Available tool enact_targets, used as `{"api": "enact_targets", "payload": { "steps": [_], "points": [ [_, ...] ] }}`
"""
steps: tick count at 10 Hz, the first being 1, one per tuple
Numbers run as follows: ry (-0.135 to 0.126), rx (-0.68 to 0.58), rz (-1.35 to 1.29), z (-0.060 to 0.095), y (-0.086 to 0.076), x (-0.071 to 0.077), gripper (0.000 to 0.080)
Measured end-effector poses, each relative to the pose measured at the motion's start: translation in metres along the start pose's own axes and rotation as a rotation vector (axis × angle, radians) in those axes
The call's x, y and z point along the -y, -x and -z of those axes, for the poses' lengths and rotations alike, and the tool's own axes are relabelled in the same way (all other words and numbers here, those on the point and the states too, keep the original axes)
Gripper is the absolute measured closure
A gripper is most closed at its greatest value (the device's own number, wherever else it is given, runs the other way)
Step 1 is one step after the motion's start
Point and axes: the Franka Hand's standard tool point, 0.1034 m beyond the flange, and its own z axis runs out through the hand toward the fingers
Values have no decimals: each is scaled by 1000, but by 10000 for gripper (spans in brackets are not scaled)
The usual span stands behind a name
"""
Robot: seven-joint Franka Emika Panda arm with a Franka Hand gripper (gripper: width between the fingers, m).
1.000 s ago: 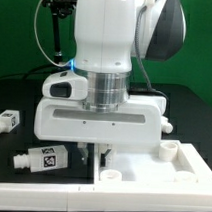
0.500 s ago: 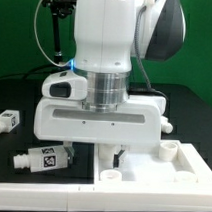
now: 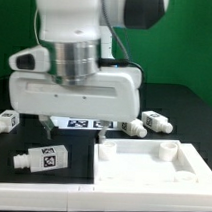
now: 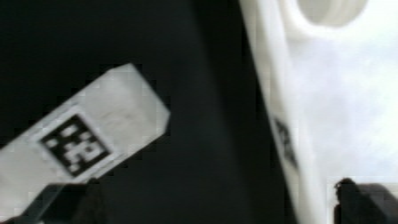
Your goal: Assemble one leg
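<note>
Your arm has slid over to the leg [image 3: 42, 159].
The claw [image 3: 79, 123] is spread, holding nothing, off the white panel [image 3: 151, 166]; next, I think, grab that leg.

Leg [image 3: 44, 159] — white, tagged, on its side

Leg [image 3: 44, 159] and square panel [image 3: 151, 168] look smooth white plastic, table [image 3: 186, 104] matt black

The arm [image 3: 73, 22] points straight down, wrist upright. The gripper [image 3: 81, 123] hangs low, its 2 fingers [image 3: 45, 122] spread wide apart.
</note>
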Motion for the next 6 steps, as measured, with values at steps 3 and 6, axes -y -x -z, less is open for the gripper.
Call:
{"api": "enact_targets", "payload": {
  "steps": [3,6],
  "points": [
    [6,-9,44,-2,0,0,151],
    [49,-67,421,6,-5,-3,151]
  ]
}}
